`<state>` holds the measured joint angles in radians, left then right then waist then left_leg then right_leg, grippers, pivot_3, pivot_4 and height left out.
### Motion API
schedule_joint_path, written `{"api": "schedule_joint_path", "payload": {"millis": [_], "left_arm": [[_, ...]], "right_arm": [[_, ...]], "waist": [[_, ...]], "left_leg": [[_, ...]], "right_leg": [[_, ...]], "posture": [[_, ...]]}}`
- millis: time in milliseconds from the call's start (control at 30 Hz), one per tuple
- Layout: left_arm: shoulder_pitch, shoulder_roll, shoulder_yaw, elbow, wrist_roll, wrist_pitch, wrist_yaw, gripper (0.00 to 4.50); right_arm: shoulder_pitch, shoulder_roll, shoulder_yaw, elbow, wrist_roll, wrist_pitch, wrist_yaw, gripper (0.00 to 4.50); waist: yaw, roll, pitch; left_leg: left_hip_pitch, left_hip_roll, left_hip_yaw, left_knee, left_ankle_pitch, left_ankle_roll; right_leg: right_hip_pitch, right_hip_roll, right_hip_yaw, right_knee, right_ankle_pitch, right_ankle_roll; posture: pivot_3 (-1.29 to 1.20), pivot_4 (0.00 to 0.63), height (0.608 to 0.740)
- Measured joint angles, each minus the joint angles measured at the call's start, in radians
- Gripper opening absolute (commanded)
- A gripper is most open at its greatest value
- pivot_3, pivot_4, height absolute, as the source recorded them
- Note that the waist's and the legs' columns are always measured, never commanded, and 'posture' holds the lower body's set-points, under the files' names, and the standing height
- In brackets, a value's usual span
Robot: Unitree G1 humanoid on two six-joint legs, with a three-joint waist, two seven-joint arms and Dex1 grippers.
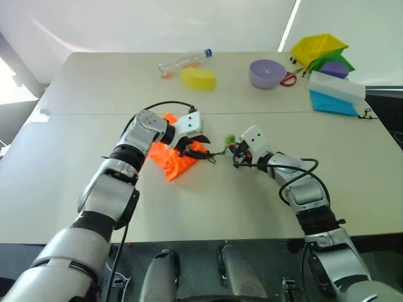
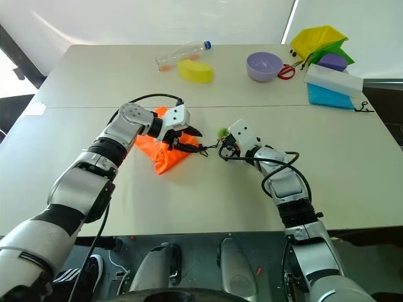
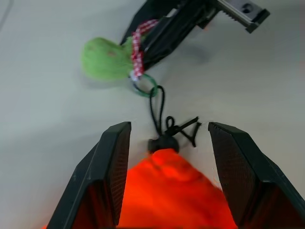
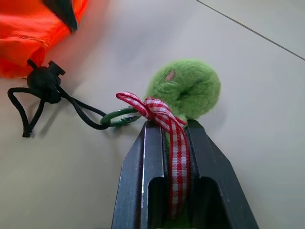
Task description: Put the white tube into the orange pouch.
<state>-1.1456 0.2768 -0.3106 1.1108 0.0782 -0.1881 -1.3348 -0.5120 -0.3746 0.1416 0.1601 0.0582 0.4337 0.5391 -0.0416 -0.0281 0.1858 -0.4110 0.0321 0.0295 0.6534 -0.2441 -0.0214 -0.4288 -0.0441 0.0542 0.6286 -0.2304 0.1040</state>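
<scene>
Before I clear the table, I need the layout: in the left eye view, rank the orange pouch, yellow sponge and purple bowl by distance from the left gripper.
1. Orange pouch, right under the left gripper.
2. Yellow sponge, far side, centre.
3. Purple bowl, far side, further right.

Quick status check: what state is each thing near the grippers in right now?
orange pouch: lying flat, neck cinched shut by its black cord.
green pompom: ribbon pinched by right gripper.
left gripper: fingers open, straddling the pouch's neck.
right gripper: shut on ribbon.
clear bottle: lying down.
</scene>
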Motion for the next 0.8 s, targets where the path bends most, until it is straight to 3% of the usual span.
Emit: {"api": "schedule_joint_path", "payload": {"millis": [367, 433, 800], "left_arm": [[-0.014, -0.008, -0.03, 0.057, 0.103, -0.092, 0.042, 2.75], [-0.017, -0.012, -0.028, 0.064, 0.107, -0.097, 0.047, 2.24], [-0.018, -0.022, -0.01, 0.066, 0.105, -0.074, 0.024, 2.24]], "right_arm": [[0.006, 0.0, 0.0, -0.002, -0.006, 0.001, -0.012, 0.0], [0.006, 0.0, 0.0, -0.003, -0.007, 0.001, -0.013, 0.0], [0.006, -0.001, 0.0, -0.003, -0.014, 0.001, -0.012, 0.0]], "waist": [[0.0, 0.0, 0.0], [0.0, 0.0, 0.0], [0.0, 0.0, 0.0]], "left_leg": [[0.0, 0.0, 0.0, 0.0, 0.0, 0.0], [0.0, 0.0, 0.0, 0.0, 0.0, 0.0], [0.0, 0.0, -0.001, 0.0, 0.0, 0.0]], "right_leg": [[0.0, 0.0, 0.0, 0.0, 0.0, 0.0], [0.0, 0.0, 0.0, 0.0, 0.0, 0.0], [0.0, 0.0, 0.0, 0.001, 0.0, 0.0]], "posture": [[0.0, 0.15, 0.74], [0.0, 0.15, 0.74], [0.0, 0.15, 0.74]]}}
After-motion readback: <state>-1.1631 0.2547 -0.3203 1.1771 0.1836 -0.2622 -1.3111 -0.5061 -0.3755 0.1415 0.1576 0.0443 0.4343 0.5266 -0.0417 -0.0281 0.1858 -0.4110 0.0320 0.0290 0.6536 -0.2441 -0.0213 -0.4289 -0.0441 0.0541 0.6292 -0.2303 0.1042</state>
